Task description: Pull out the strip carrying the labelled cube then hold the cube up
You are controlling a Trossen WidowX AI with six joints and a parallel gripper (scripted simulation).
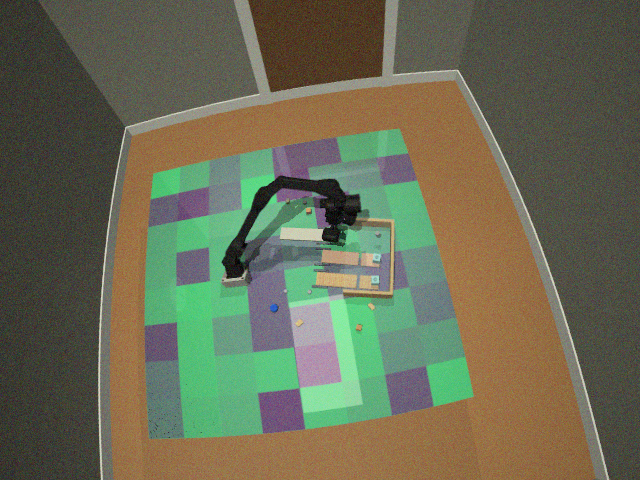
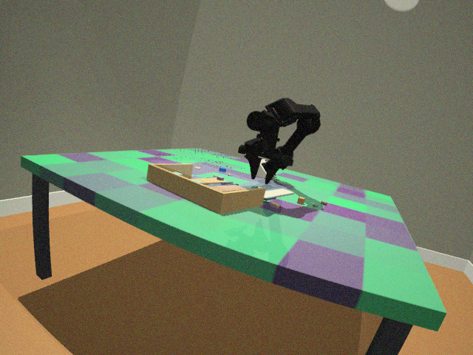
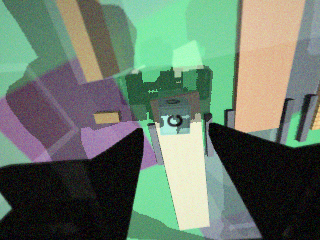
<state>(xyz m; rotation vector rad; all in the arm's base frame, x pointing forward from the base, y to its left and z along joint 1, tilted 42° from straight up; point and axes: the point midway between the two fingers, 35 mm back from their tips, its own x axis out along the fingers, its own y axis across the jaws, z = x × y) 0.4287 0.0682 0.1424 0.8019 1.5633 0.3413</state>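
Since the pale strip [image 1: 299, 234] [image 2: 278, 193] [image 3: 185, 180] is whole, I judge it drawn toward the left edge, in the top view, of the counter [image 1: 199, 361] [image 2: 126, 206] [image 3: 215, 25] to free the labelled cube [image 3: 175, 120]; that sits on its far end, beneath my gripper [image 1: 334, 236] [image 2: 260, 180] [image 3: 175, 130], jaws parted and empty; split strips [image 1: 340, 257] [image 1: 336, 280] lie toward the bottom edge; thin guide rails [image 3: 156, 145] [image 3: 209, 140] could foul my fingertips.

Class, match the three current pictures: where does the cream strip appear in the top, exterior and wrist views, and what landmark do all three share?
Top: the cream strip is near the centre, its right end under the gripper.
Exterior: right of centre, just beyond the tray's near corner.
Wrist: lower middle, between the two black fingers.
Shared landmark: the wooden tray, cut off in the wrist view.
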